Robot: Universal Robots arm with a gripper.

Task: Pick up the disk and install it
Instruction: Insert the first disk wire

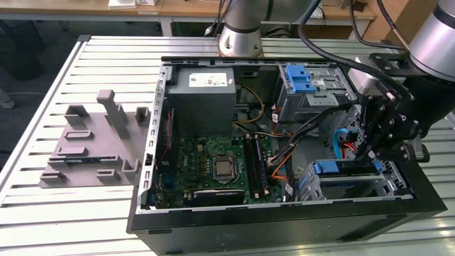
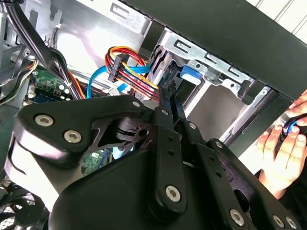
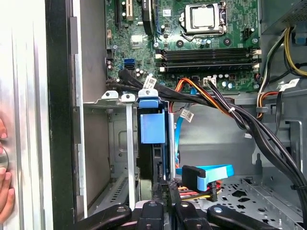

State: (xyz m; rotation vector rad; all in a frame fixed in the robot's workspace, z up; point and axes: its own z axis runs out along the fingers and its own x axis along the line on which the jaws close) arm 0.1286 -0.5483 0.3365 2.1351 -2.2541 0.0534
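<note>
The slatted metal surface [image 1: 85,69] carried an open computer case [image 1: 284,224] lying on its side, with a grey moulded fixture [image 1: 92,144] close beside it toward the exterior view's left. Inside the case lay the green motherboard [image 1: 213,165], the grey power-supply box [image 1: 206,101] above it, and a metal drive bay topped by a blue latch [image 1: 299,79].

The arm [image 1: 433,37] reached down into the corner of the case at the exterior view's right, its gripper [image 1: 380,141] poised over the lower drive cage [image 1: 355,184]. The disk [image 1: 344,168] sat in that cage, its blue end handle [image 3: 152,128] facing out, between the cage's metal rails and just beside a bundle of black, orange and blue cables [image 3: 211,103].

In the first wrist view the fingers [image 3: 178,211] stood close together, their tips at the disk's near edge; whether they pinched it or merely touched it could not be told. A person's hand [image 2: 283,148] rested outside the case wall.

Judged from this, the picking up was done and the installing was in hand, near its end: the disk appeared nearly or fully seated. The next move would call for a straight push along the rails without snagging the cables, then a release only once the bracket sat home.
</note>
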